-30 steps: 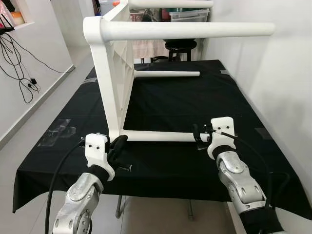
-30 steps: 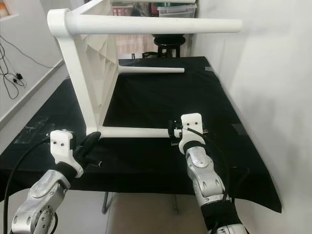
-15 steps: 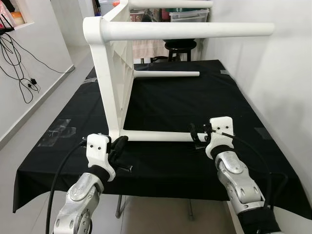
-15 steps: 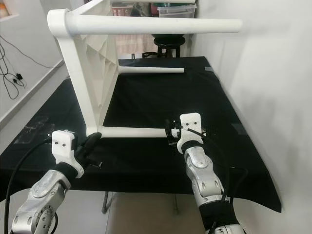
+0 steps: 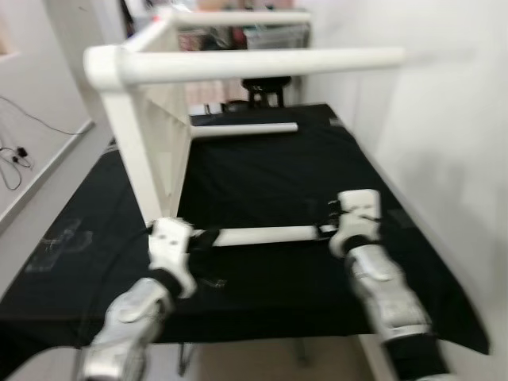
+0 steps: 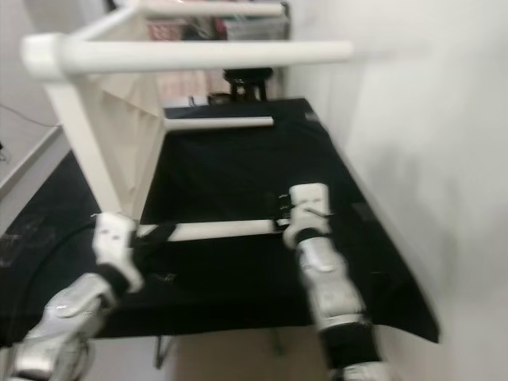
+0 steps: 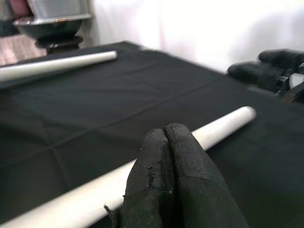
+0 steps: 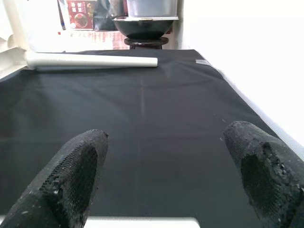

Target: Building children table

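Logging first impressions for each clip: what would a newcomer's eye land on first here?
The big white children's table lying on its side on the black-covered work table, its legs pointing toward the wall. Next, the lowest leg lying on the cloth between the two grippers: the right gripper with jaws open at its free end, the left gripper with jaws shut above the leg nearer the tabletop.

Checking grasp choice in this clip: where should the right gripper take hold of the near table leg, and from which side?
Near its free end, from the near side. The near leg is a round white tube lying flat on the black cloth, so fingers can straddle it crosswise. The right gripper is open with the tube's end just between its fingers. The left gripper is shut over the tube's other stretch.
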{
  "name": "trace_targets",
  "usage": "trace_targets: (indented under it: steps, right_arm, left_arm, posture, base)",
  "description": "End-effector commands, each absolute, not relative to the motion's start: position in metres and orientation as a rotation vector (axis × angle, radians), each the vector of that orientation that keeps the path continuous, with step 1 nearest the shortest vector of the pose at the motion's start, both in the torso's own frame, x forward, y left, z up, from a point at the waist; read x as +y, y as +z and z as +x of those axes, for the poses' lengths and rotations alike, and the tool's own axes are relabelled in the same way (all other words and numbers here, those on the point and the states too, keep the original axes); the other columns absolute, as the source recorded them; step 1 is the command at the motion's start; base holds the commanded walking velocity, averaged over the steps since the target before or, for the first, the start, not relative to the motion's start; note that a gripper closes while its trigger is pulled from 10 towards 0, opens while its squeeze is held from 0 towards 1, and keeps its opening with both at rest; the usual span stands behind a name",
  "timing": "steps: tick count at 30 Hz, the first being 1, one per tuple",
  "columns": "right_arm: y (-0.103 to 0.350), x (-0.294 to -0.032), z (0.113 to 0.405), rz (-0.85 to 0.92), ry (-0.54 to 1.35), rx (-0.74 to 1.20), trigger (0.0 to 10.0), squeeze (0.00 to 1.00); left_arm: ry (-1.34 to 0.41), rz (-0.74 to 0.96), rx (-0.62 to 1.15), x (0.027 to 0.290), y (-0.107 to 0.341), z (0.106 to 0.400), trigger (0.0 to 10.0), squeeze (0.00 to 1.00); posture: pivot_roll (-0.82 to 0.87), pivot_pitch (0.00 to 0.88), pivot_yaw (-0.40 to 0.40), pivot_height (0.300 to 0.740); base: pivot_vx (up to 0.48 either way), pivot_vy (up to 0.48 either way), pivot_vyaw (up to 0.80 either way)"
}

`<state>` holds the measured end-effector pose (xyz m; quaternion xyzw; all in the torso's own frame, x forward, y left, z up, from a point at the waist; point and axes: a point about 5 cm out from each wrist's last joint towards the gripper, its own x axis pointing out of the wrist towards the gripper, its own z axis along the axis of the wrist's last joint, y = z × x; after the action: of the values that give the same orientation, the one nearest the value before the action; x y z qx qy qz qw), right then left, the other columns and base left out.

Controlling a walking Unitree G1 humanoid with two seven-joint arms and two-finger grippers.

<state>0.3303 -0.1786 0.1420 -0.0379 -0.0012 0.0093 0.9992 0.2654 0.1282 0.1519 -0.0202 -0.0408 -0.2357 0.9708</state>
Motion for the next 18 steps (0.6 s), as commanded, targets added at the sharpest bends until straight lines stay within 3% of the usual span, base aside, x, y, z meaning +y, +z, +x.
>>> trace_targets:
  steps: [1, 4, 10, 18]
  right_arm:
    - [0.141, -0.163, 0.332, -0.051, 0.069, -0.002, 10.0, 0.00]
    - [0.141, -0.162, 0.332, -0.043, 0.077, 0.000, 10.0, 0.00]
    - [0.143, -0.162, 0.330, -0.059, 0.127, -0.020, 10.0, 0.00]
    - [0.171, -0.176, 0.321, -0.379, 0.288, -0.141, 10.0, 0.00]
  left_arm:
    - [-0.445, -0.030, -0.048, 0.138, 0.146, 0.265, 10.0, 0.00]
    - [-0.436, -0.023, -0.048, 0.139, 0.146, 0.265, 10.0, 0.00]
    - [-0.381, 0.008, -0.021, 0.141, 0.145, 0.263, 10.0, 0.00]
    - [-0.207, 0.057, 0.001, 0.153, 0.141, 0.251, 10.0, 0.00]
  posture:
    - [-0.03, 0.000, 0.031, 0.740]
    - [-0.03, 0.000, 0.031, 0.740]
    - [-0.03, 0.000, 0.034, 0.740]
    - [-0.03, 0.000, 0.032, 0.740]
  base:
    - [0.292, 0.000, 0.00]
    - [0.281, 0.000, 0.00]
    - [0.000, 0.000, 0.00]
    - [0.000, 0.000, 0.00]
